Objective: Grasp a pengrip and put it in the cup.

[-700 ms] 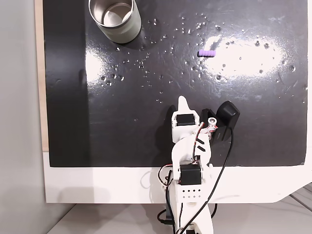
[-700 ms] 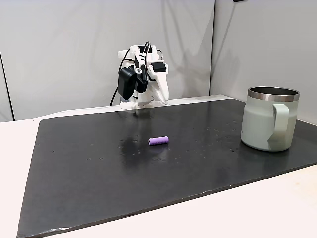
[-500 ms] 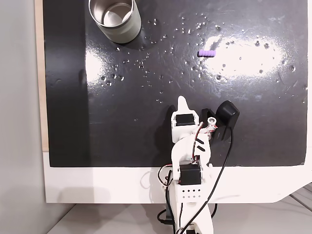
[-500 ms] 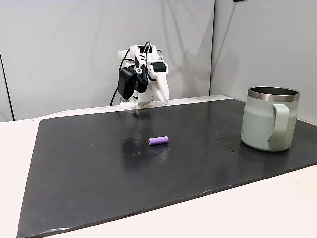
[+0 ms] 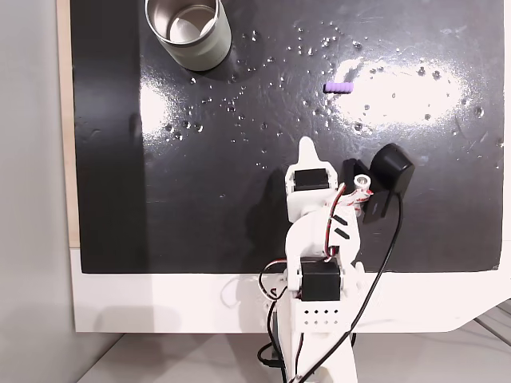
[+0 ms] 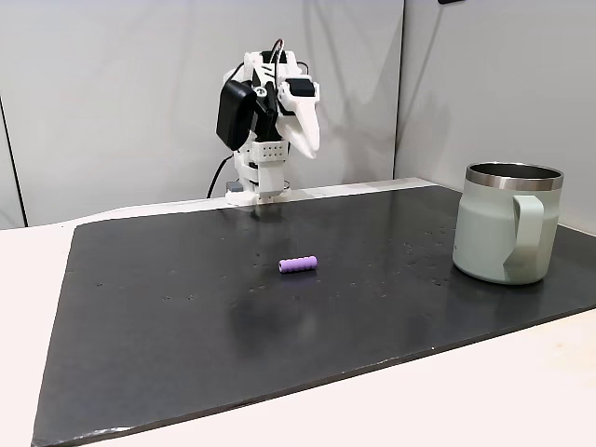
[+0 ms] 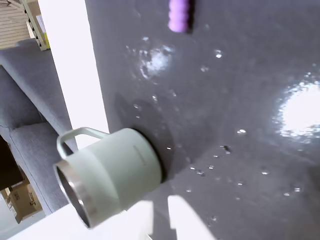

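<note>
Fixed view from above: the pengrip (image 5: 338, 86) lies on its side in the upper right-centre of the frame, on the black mat (image 5: 200, 199), w/ water droplets (image 5: 239, 104) scattered around it and a bright glare patch just to its right. Nothing touches it. In the side-on fixed view the pengrip (image 6: 298, 264) sits near frame centre, flat on the mat (image 6: 186, 326), long axis roughly left-right. Wrist view has the pengrip (image 7: 179, 15) at the top edge, partly cut off.

The cup (image 5: 188, 32) stands upright at the top left of the overhead-style fixed view, shiny inside showing, well apart from the pengrip. Side-on fixed view: cup (image 6: 505, 223) at right-centre, handle facing the camera, steel rim on top. Wrist view: cup (image 7: 110, 177) at lower left, appearing tilted in the frame, handle toward the upper left.

The gripper (image 5: 307, 152) is in the lower centre of the top-down fixed view, white tip pointing up-frame toward the pengrip but well short of it, holding nothing. In the side-on view the gripper (image 6: 310, 144) hangs raised above the mat's far edge, upper centre of frame, tip pointing down. Wrist view shows white fingertips (image 7: 182, 217) at the bottom edge w/ a narrow gap between them; can't tell for sure if open or closed.

The mat rests on a white table (image 5: 160, 303).
</note>
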Controlling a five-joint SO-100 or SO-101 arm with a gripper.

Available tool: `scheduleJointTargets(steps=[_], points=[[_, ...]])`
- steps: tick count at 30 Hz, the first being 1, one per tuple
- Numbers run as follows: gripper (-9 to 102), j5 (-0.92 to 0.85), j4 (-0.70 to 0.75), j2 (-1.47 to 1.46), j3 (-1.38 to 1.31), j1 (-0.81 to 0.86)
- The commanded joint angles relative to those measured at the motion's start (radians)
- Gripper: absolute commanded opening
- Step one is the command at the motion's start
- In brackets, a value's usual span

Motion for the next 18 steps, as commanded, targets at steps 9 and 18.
scheduleJointTargets(steps=[9, 18], points=[[0, 0.002, 0.110, -0.563, -0.634, 0.078], [0, 0.046, 0.218, -0.905, -0.881, 0.137]])
